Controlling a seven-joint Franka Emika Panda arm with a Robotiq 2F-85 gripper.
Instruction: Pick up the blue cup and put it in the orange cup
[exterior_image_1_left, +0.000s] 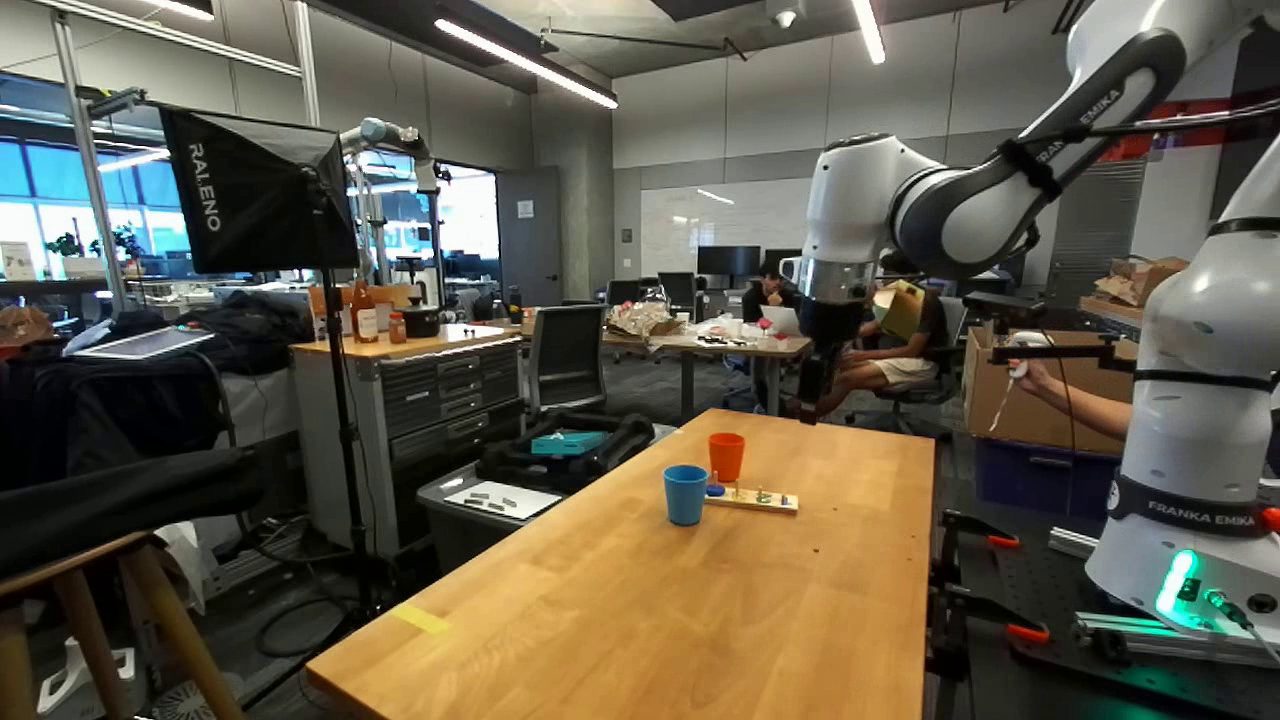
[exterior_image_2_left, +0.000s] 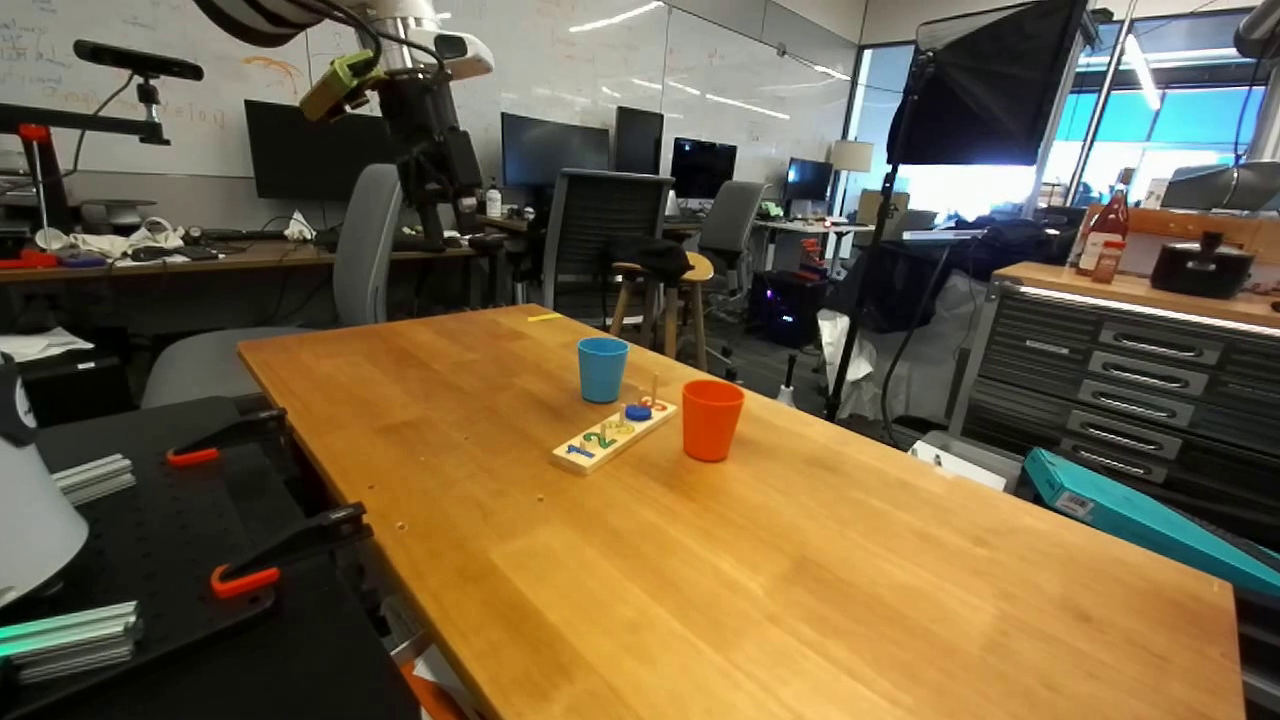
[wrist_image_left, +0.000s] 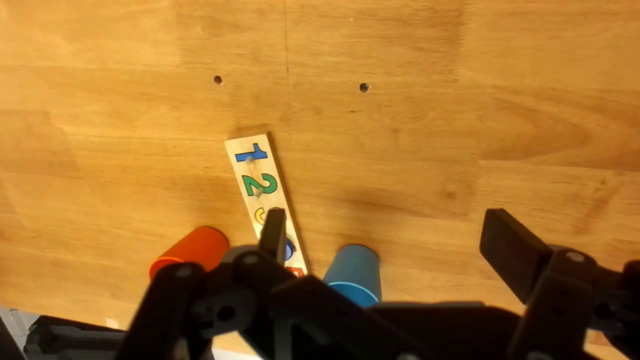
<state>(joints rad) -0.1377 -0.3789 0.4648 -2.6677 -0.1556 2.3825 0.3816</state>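
Observation:
The blue cup (exterior_image_1_left: 685, 495) stands upright on the wooden table, also in an exterior view (exterior_image_2_left: 602, 370). The orange cup (exterior_image_1_left: 727, 457) stands upright a short way from it, also in an exterior view (exterior_image_2_left: 712, 420). My gripper (wrist_image_left: 384, 216) is open and empty, high above the table; it also shows in both exterior views (exterior_image_1_left: 810, 408) (exterior_image_2_left: 450, 225). In the wrist view the blue cup (wrist_image_left: 356, 270) lies between the two fingers in the picture, well below them, its rim partly hidden by the gripper. The orange cup (wrist_image_left: 197, 247) is at lower left, partly covered by the left finger's linkage.
A wooden number board with pegs and a blue disc (exterior_image_2_left: 615, 437) lies between the cups; it also shows in the wrist view (wrist_image_left: 260, 172). The wooden table (exterior_image_1_left: 640, 620) has a strip of yellow tape (exterior_image_1_left: 422, 618) at one end. Clamps (exterior_image_2_left: 245, 580) sit along the robot-side edge.

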